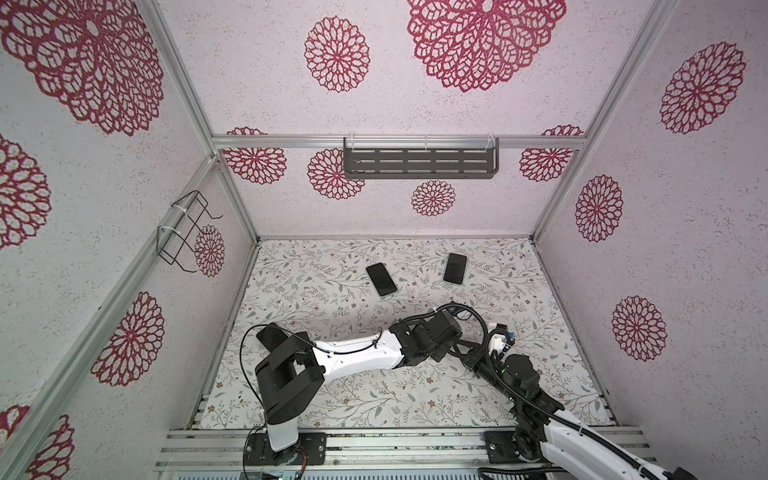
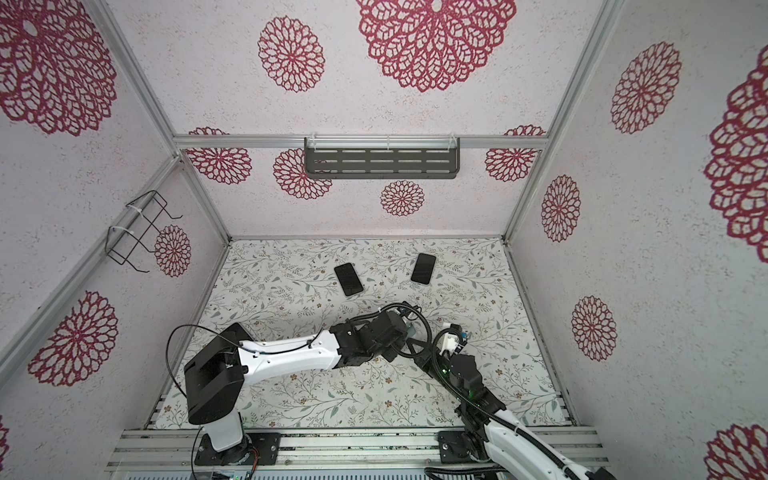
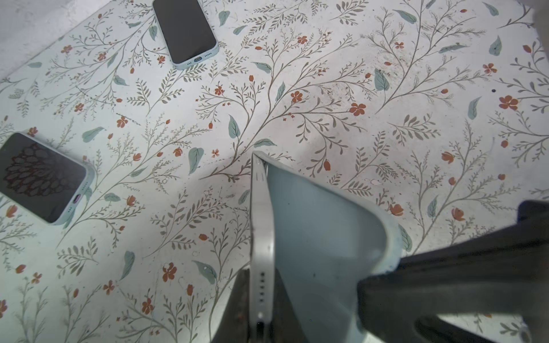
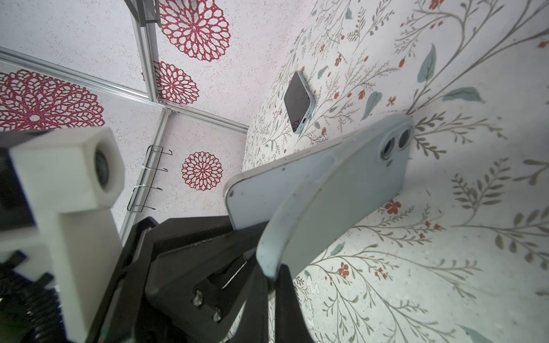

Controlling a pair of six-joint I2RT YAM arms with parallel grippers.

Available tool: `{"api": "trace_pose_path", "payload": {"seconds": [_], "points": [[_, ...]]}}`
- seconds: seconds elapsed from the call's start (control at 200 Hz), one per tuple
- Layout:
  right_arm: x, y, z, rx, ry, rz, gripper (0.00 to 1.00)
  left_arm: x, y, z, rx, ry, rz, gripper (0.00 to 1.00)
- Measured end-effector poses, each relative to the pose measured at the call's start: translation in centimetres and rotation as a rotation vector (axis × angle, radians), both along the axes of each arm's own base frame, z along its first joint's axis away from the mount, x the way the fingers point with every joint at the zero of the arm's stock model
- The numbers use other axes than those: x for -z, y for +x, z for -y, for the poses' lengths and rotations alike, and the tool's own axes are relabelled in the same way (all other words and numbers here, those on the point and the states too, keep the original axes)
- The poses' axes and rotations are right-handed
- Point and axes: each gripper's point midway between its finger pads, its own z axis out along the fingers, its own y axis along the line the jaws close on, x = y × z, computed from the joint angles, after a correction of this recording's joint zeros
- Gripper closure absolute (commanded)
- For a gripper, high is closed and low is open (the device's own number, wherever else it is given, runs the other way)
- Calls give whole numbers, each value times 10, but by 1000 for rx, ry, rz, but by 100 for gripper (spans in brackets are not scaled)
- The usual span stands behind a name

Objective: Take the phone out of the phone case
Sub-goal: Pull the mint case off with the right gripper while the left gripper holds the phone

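While the left hand [image 3: 261, 294] was clamped on the bottom end of the phone [image 3: 261, 225] and the right hand [image 4: 273, 279] was pinched shut on the loose lower rim of the phone case [image 4: 341, 202], the pair hung low over the worktop [image 1: 374, 395], a little right of centre in both top views. The case bent away from the phone like a flap at the port end. At the camera end the lenses sat in their cut-out, so I judged the peel about half done.

To do it well, I would have held the phone steady with the left hand and drawn the case along the phone's length toward the cameras, not straight outward. That way the rim would roll off the last corners one at a time. A hard yank risked the thin pinch slipping.

I could read no brand, label or writing on either. A second phone [image 1: 381, 279] and a third phone [image 1: 455, 268] lay face up at the back, screens dark.
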Motion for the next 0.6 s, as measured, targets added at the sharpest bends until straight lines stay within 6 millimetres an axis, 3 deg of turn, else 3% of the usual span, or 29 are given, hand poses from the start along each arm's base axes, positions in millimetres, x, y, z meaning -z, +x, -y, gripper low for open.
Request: {"api": "trace_pose_path", "payload": {"seconds": [0.17,0.355,0.6], "points": [[5,-4,1,-5,-14,-20,100,-1,-5,-8,11,33,35,93],[20,-8,3,-7,-50,-75,100,-5,-7,-30,-3,92,82,94],[36,-11,7,1,-89,-131,100,-29,-7,-54,-25,139,146,94]]}}
